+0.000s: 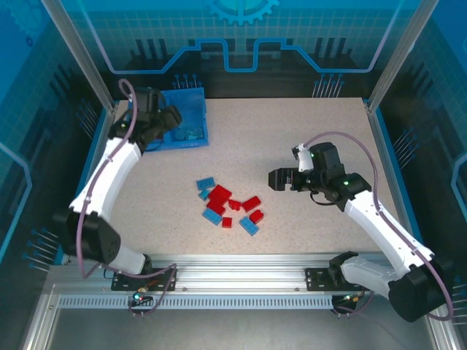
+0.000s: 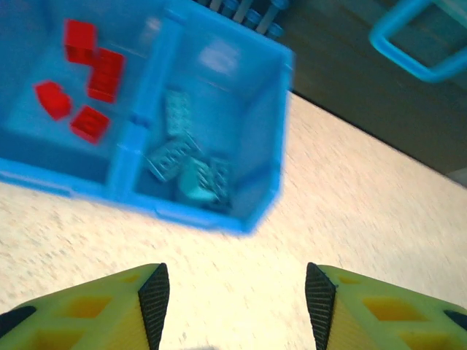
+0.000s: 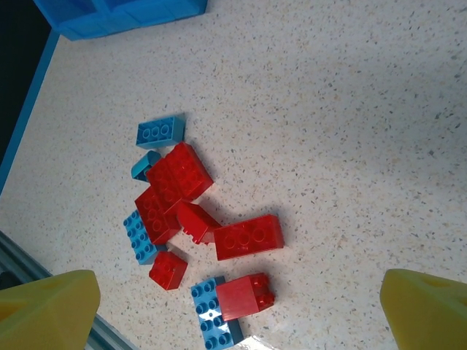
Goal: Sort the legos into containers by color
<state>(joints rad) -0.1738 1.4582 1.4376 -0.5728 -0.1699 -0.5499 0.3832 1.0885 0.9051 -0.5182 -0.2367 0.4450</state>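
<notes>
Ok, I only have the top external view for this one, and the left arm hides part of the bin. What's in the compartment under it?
Observer: The left wrist camera looks into the bin. That compartment holds only red bricks, several of them.
Operator: I can just make out pale shapes in the one beside it.
Observer: The second compartment holds only light blue bricks, heaped toward the wall nearest the camera.
Operator: Is the left hand carrying one?
Observer: No. The left hand has its jaws apart with nothing between them.
</notes>
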